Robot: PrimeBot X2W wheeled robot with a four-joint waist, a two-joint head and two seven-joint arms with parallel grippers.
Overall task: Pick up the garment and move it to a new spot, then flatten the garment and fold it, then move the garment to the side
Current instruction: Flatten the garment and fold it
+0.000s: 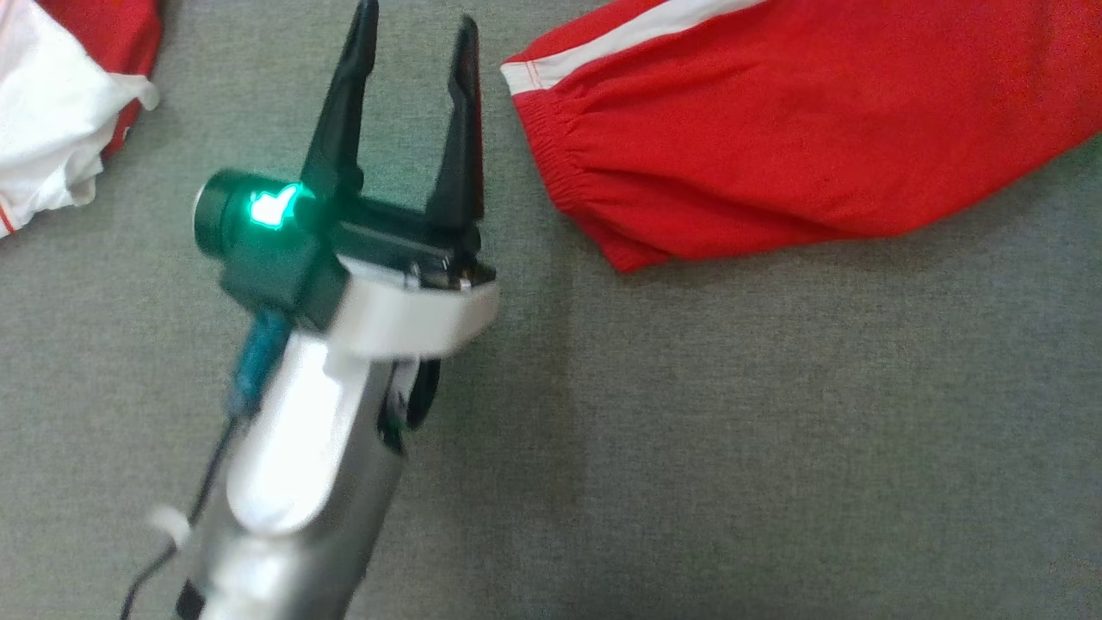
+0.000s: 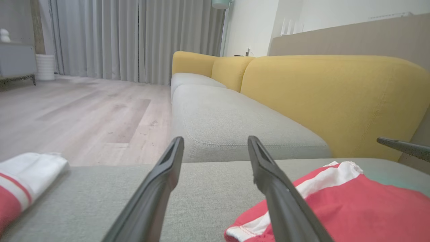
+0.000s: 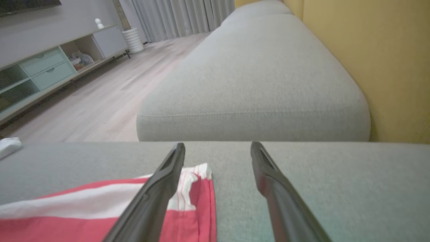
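1. The left gripper point(image 1: 417, 19) and the right gripper point(image 3: 217, 145) both stood spread and empty.
2. The red garment point(image 1: 775, 129) lay on the grey cushion point(image 1: 689, 430), just right of the left gripper; flattening probably called for low pinches at opposite hems.

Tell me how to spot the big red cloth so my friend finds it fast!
Look at the grey sofa seat in front of the yellow backrest. To the right of the left tool lies the red garment, spread flat. Unlike the crumpled, mostly white garment on the other side, it is nearly all red with one white stripe and a gathered edge.
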